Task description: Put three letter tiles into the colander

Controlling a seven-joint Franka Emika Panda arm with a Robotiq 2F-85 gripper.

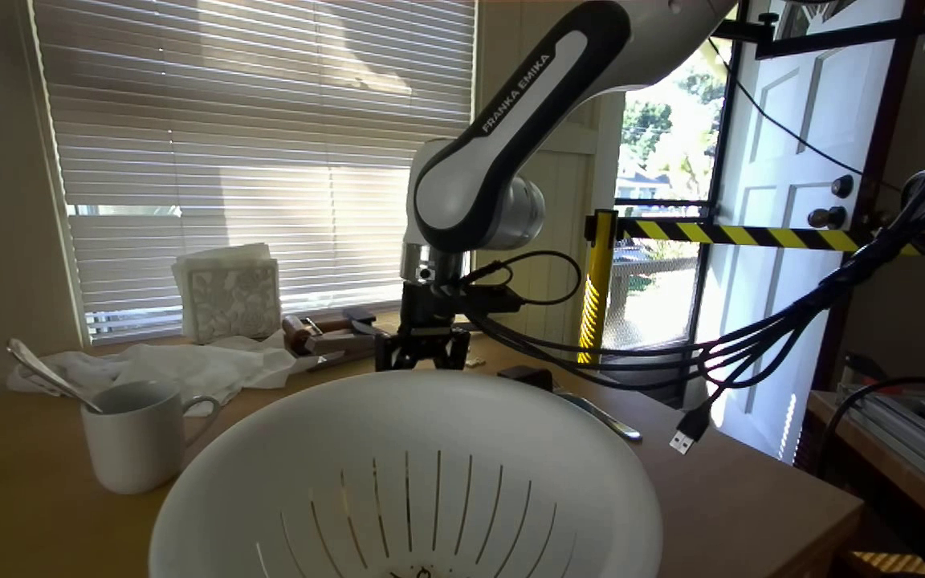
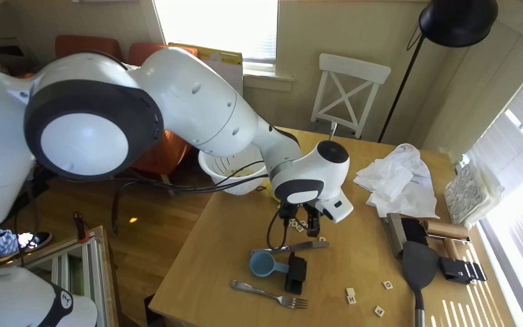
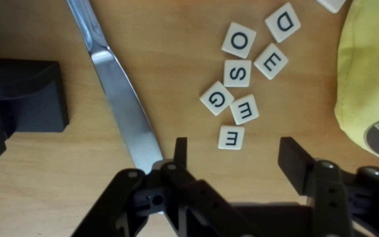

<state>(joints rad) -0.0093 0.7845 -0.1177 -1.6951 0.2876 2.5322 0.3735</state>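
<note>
The colander [image 1: 398, 417] is a large white bowl with narrow slots. It also shows behind the arm in an exterior view [image 2: 239, 187]; what lies in its base is not clear. In the wrist view several white letter tiles lie on the table: an E tile [image 3: 231, 137], a G tile [image 3: 216, 98], an S tile [image 3: 237, 73], an O tile [image 3: 239, 40] and a D tile [image 3: 282, 22], among others. My gripper [image 3: 233, 148] points down, open and empty, with the lowest E tile between its fingertips in view. It also shows beyond the colander [image 1: 421, 361].
A table knife [image 3: 123, 102] lies left of the tiles, and a yellow pouch [image 3: 370, 75] right. A black block [image 2: 295, 274], blue scoop [image 2: 261, 264], fork [image 2: 266, 295], spatula [image 2: 420, 263] and other tiles, including a P tile [image 2: 379, 311], lie around. A mug [image 1: 133, 441] stands by the colander.
</note>
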